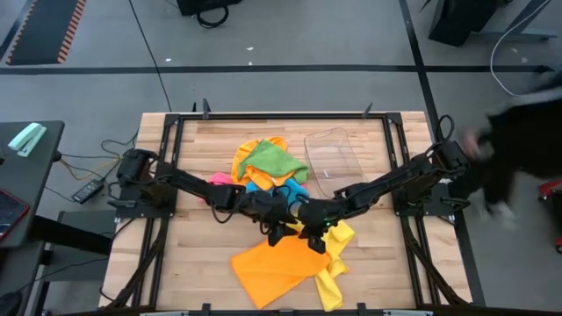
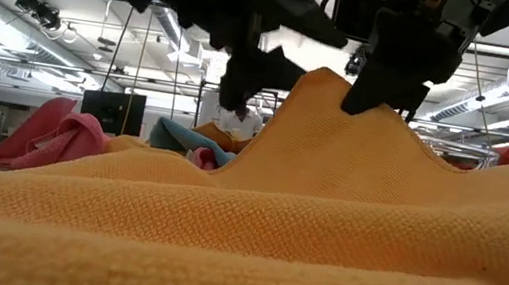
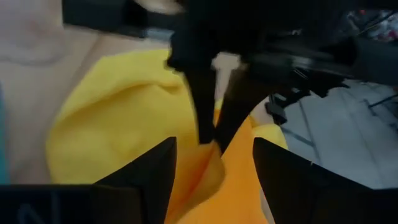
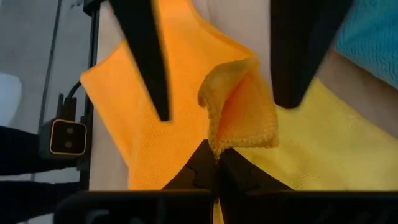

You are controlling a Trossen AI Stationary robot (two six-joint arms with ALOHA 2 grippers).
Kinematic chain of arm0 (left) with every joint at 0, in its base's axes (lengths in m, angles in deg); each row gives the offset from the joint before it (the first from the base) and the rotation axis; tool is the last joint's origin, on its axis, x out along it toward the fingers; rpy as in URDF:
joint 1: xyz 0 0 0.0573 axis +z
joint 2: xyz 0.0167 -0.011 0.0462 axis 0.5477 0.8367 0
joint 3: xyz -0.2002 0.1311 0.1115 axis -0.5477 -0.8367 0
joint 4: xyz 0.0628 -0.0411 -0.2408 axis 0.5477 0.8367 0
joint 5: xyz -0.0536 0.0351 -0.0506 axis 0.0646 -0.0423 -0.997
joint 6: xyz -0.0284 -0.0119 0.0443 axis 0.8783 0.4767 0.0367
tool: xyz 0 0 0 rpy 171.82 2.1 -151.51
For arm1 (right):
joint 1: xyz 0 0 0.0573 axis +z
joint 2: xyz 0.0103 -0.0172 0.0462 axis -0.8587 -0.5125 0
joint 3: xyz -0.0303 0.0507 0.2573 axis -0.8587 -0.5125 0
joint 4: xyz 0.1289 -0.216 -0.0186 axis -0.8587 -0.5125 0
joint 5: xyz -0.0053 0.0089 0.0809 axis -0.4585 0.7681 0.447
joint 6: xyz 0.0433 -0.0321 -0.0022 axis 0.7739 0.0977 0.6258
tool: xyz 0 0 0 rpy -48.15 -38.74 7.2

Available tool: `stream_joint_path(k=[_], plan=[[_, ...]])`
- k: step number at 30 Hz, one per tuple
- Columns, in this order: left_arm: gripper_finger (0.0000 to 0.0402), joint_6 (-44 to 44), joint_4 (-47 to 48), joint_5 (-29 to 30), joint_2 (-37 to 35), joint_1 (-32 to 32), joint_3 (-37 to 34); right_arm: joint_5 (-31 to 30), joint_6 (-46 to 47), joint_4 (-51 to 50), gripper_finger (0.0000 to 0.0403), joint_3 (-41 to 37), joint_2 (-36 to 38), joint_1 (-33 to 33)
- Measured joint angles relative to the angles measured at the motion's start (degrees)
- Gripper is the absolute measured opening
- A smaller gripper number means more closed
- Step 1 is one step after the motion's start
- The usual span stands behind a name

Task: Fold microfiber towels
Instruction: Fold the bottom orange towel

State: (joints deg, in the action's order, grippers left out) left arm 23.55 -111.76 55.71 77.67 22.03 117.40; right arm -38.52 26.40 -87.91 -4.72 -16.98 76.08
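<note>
The orange towel [image 1: 272, 272] is spread on the front of the desk [image 1: 193, 254], partly over a yellow towel [image 1: 338, 250]. A raised corner is pinched by the closed fingers of the right gripper [image 4: 217, 155]. Just beside it, the left gripper [image 3: 214, 155] is held with fingers open.

Tabletop [image 1: 193, 254]: a heap of microfiber towels [image 1: 268, 165] lies at the centre rear, with a clear tray [image 1: 332, 158] just beside it on the right. Two more towels [image 1: 285, 270] lie spread at the front centre, one overlapping the other. Left gripper [image 1: 279, 230] and right gripper [image 1: 313, 239] meet between heap and front towels, arms entering from either side.
</note>
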Motion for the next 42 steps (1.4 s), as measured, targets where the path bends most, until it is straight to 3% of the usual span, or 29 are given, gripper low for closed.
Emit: stream_joint_path(k=[7,24,30,37,42], plan=[[0.0219,3.31,-4.88,-7.62,3.26,1.18,-0.02,-0.21,-2.43,0.15,0.0008,0.00,-0.02,0.53],[0.0187,0.18,-1.46,-9.31,3.24,1.27,-0.04,-2.09,-2.94,-1.39,0.0008,2.76,-0.09,0.89],[0.0141,-1.05,-2.68,-9.29,3.24,1.32,-0.04,-4.33,-4.49,-4.48,0.0008,5.28,-0.09,0.74],[0.0034,-1.89,-3.03,-9.18,3.22,1.41,-0.05,-5.57,-4.10,-7.45,0.0013,6.38,-0.09,0.76],[0.0026,-1.46,-2.71,-9.60,3.22,2.34,-0.09,-5.66,-3.16,-8.11,0.0037,6.39,-0.07,0.47]])
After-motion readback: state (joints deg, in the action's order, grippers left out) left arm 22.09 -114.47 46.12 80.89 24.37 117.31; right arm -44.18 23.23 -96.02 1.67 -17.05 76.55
